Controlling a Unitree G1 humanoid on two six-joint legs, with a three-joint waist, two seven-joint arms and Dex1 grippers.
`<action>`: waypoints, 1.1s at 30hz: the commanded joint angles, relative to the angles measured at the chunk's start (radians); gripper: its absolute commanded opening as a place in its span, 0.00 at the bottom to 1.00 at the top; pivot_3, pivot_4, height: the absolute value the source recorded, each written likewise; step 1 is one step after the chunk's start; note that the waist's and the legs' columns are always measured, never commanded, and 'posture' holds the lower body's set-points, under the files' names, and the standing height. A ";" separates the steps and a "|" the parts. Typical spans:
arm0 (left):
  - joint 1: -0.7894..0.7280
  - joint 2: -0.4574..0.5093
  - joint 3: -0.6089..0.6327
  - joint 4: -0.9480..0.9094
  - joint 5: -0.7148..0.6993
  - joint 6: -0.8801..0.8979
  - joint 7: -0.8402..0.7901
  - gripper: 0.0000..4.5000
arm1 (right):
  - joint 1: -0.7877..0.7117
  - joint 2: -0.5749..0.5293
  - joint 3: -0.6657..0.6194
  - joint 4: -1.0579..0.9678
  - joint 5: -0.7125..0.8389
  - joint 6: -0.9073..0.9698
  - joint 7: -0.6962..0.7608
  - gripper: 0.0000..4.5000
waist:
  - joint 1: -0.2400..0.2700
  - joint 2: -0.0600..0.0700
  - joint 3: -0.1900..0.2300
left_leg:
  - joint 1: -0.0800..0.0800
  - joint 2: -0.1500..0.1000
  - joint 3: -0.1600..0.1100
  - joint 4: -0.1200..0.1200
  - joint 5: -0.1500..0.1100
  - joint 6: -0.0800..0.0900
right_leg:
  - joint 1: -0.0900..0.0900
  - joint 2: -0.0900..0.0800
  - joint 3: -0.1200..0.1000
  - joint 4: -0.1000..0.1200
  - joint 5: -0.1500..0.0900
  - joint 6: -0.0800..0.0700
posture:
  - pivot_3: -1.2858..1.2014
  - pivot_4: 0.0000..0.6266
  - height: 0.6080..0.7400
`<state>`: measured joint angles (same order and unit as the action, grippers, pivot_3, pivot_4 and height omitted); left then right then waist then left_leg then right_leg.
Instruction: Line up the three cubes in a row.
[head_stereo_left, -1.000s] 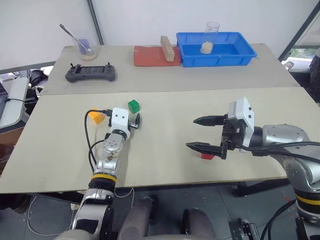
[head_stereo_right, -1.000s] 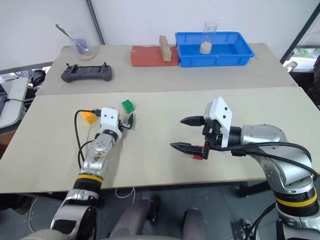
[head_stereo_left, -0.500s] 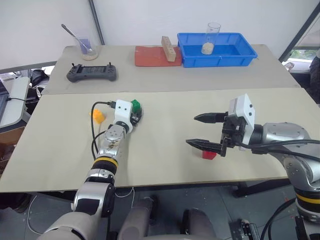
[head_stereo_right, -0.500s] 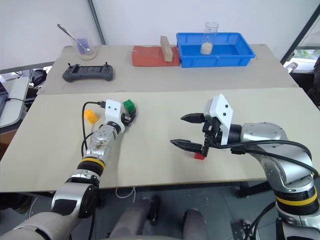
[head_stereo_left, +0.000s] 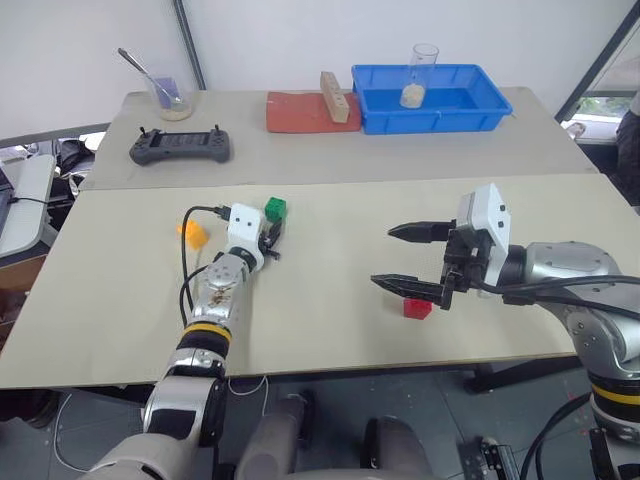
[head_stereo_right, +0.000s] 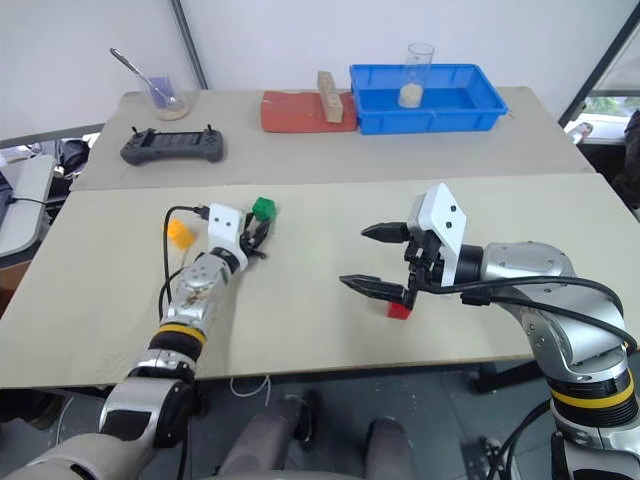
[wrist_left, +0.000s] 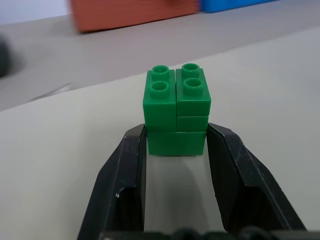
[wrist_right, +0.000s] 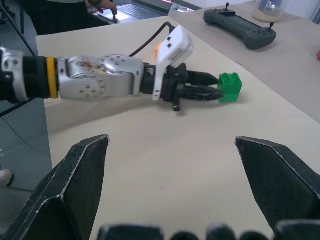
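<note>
The left end effector (wrist_left: 176, 142) pinches the green cube (wrist_left: 176, 110) low on its sides, both black fingers (wrist_left: 127, 165) pressed against the block as it sits studs-up on the bench (head_stereo_left: 330, 320), left of centre. The orange cube (head_stereo_left: 193, 234) lies just to the left of that arm, near the looping black cable (head_stereo_left: 192, 262). On the right, the right end effector (head_stereo_left: 408, 258) hangs above the bench with its fingers spread wide and nothing between them; the red cube (head_stereo_left: 417, 307) rests on the bench just beneath and nearer than its lower finger, well apart from the other two cubes. Along the far bench stand a blue tray (head_stereo_left: 432, 122) holding a clear cup (head_stereo_left: 422, 68), a wooden block (head_stereo_left: 335, 96) on a red mat (head_stereo_left: 300, 113), a black controller (head_stereo_left: 181, 147) and a glass with a spoon (head_stereo_left: 170, 96).
</note>
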<state>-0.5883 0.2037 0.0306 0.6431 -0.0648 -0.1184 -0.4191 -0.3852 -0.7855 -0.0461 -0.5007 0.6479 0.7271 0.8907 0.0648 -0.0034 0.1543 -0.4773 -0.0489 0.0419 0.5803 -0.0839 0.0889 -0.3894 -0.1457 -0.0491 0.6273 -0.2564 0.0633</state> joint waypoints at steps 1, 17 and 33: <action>0.097 0.081 -0.088 -0.286 -0.081 0.076 -0.272 0.28 | 0.012 -0.041 -0.033 -0.023 0.005 -0.029 0.039 1.00 | -0.003 0.000 0.000 | 0.000 0.000 0.000 0.000 0.000 0.000 | 0.000 0.000 0.000 -0.001 0.000 0.000 | 0.52 0.24 1.00; 0.174 0.203 -0.325 -0.442 -0.140 0.021 -0.816 0.28 | 0.241 -0.208 -0.150 -0.020 -0.001 -0.146 0.260 1.00 | -0.020 0.001 0.000 | 0.000 0.002 0.000 -0.004 0.000 0.000 | -0.001 -0.002 0.003 -0.003 -0.005 -0.010 | 0.52 0.24 1.00; 0.054 0.062 -0.345 -0.182 -0.032 -0.127 -0.721 0.28 | 0.278 -0.204 -0.167 -0.024 -0.001 -0.172 0.257 1.00 | -0.018 0.000 0.000 | 0.000 0.003 0.000 0.001 -0.002 0.002 | 0.001 -0.002 0.000 -0.003 -0.001 -0.003 | 0.52 0.24 1.00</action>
<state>-0.5213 0.2665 -0.3091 0.4592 -0.1093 -0.2232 -1.1411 -0.0981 -0.9808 -0.1786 -0.5025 0.6403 0.5734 1.1516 0.0466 -0.0032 0.1544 -0.4772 -0.0461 0.0423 0.5811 -0.0855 0.0914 -0.3881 -0.1481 -0.0490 0.6239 -0.2578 0.0604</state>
